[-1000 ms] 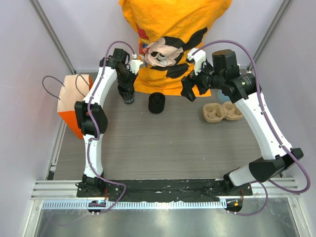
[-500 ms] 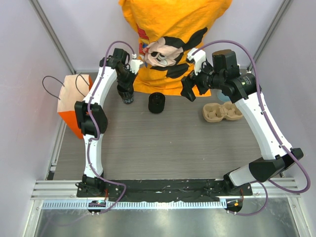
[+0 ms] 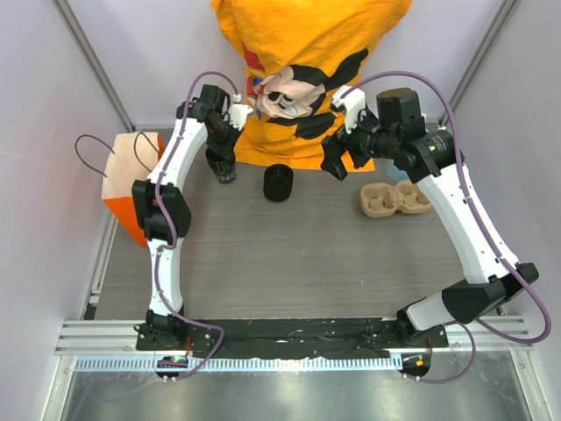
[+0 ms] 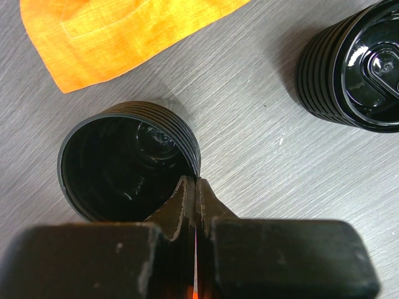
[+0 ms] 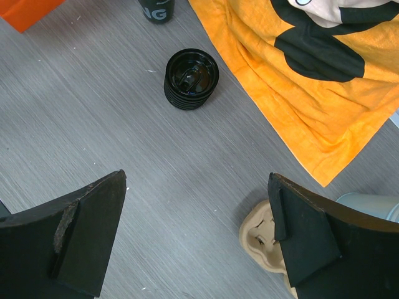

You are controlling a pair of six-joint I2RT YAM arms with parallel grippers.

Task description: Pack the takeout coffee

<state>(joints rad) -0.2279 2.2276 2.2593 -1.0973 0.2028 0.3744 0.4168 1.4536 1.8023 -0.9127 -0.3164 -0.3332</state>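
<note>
Left claw (image 4: 194,187), its arm stretching far forward, is pinching the rim of the upright lidless black cup (image 4: 118,162); right claw (image 5: 198,179) is hovering wide open.

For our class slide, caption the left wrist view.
Left gripper pinches rim of open black cup; lidded black stack beyond.

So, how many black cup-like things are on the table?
2. The open cup is at the back left, its rim pinched by the left end effector. The lidded ribbed one stands to its right, by the orange shirt. Others may be hidden.
</note>
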